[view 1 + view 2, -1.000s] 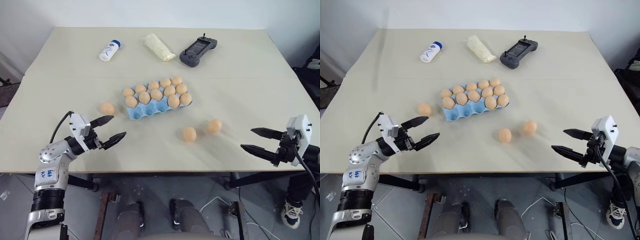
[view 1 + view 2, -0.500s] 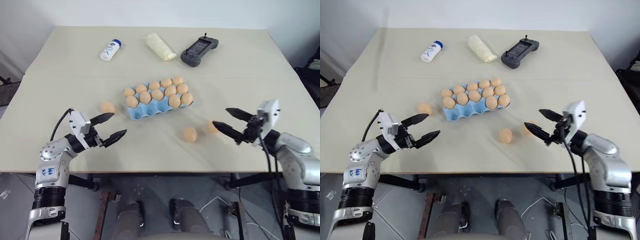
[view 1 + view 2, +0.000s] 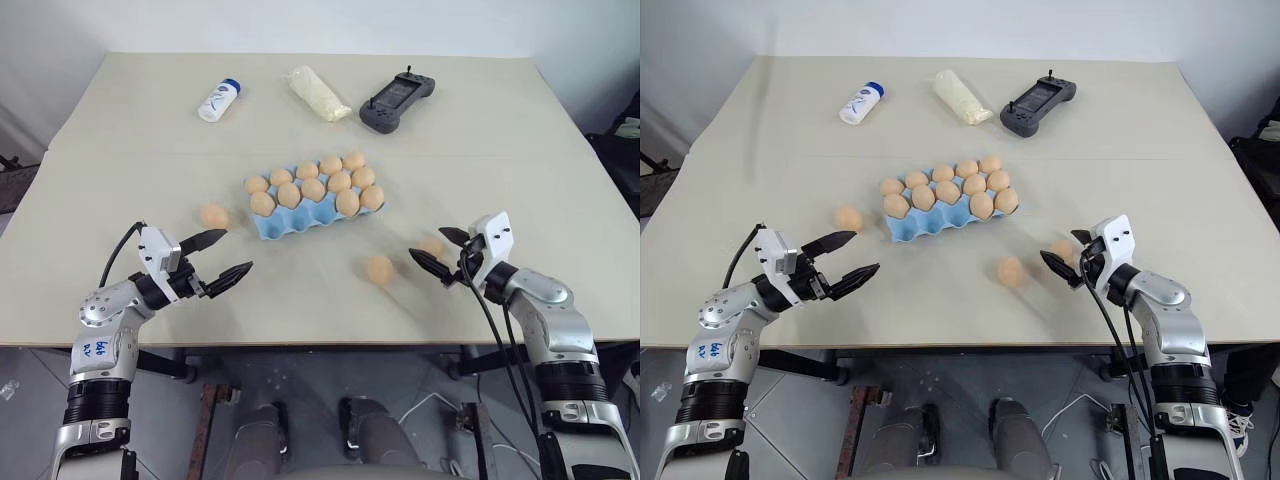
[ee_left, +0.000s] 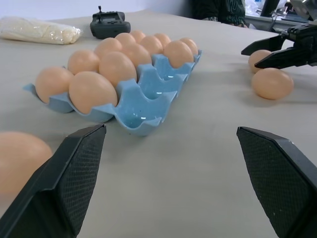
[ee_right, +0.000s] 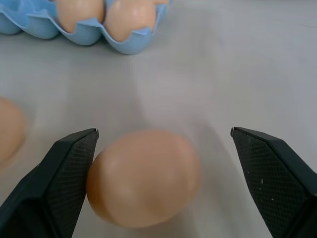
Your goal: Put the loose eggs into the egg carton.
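A wide beige table carries everything. Near its middle sits the light blue egg carton, two of its rows filled with tan eggs and the row of cups nearest the robot bare but for two eggs at its right end. At the far edge lie a dark grey controller, a pale plastic bag and a white bottle with a blue cap.

The left gripper hangs over the near table edge, fingers spread wide with nothing between them. The right gripper has its fingers parted on either side of one loose egg, one finger right against the shell, without clamping it.

A second loose egg lies just left of that gripper; a third lies left of the carton.
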You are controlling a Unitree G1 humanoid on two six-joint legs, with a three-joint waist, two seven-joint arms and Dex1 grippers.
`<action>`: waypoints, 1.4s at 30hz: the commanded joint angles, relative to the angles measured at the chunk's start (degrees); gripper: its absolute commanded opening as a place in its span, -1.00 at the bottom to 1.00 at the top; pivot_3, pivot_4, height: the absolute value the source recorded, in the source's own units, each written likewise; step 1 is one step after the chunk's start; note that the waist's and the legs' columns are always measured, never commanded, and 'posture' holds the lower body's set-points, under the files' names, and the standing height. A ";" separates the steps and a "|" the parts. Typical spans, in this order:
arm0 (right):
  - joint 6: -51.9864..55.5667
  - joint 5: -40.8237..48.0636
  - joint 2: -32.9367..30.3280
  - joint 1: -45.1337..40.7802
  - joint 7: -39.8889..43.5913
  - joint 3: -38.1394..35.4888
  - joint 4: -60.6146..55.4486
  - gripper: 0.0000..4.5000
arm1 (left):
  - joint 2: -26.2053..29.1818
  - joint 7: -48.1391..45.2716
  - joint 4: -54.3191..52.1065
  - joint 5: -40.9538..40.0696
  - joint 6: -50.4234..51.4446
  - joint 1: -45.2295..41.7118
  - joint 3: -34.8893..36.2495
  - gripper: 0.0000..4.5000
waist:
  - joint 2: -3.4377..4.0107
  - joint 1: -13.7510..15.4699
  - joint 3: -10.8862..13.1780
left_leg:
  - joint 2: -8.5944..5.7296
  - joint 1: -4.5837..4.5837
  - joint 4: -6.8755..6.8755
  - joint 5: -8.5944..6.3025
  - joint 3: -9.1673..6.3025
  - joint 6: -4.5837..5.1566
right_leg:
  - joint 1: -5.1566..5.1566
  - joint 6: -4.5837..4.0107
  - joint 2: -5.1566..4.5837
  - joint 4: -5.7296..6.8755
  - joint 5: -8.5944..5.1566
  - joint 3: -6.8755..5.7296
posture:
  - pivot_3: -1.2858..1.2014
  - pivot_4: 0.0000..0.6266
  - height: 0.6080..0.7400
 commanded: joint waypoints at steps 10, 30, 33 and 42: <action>-0.65 1.83 -0.63 -1.74 0.52 -1.87 -3.88 -0.20 | 0.21 0.50 -2.10 -1.28 -0.99 1.04 1.27 1.00 | 0.00 -0.02 0.00 | 0.00 0.00 0.09 0.01 0.01 0.01 | 0.00 0.00 0.00 0.12 0.00 0.01 | 0.03 -0.52 1.00; 0.39 -3.05 16.22 -27.89 -2.64 10.35 6.74 -0.21 | -0.29 1.69 -2.46 -1.24 -1.28 1.17 1.79 1.00 | 0.00 -0.31 0.00 | 0.04 -0.12 0.26 0.01 0.00 -0.03 | -0.15 -0.01 -0.01 0.27 0.00 -0.04 | 0.03 -0.52 1.00; -1.84 -4.76 18.55 -29.52 -2.93 11.50 11.22 -0.21 | -0.32 2.19 -3.26 -1.36 -1.29 1.94 2.18 1.00 | 0.00 -0.33 0.00 | 0.04 -0.12 0.26 0.00 0.00 -0.04 | -0.15 -0.02 -0.01 0.27 0.00 -0.05 | 0.03 -0.52 1.00; -7.15 -9.04 21.54 -31.69 -3.10 12.78 20.07 0.22 | -0.42 3.60 -5.14 -1.76 -1.05 3.63 2.38 1.00 | 0.00 -0.45 0.00 | 0.03 -0.13 0.23 -0.10 0.00 -0.22 | -0.15 -0.01 -0.04 0.25 0.00 -0.07 | 0.03 -0.52 1.00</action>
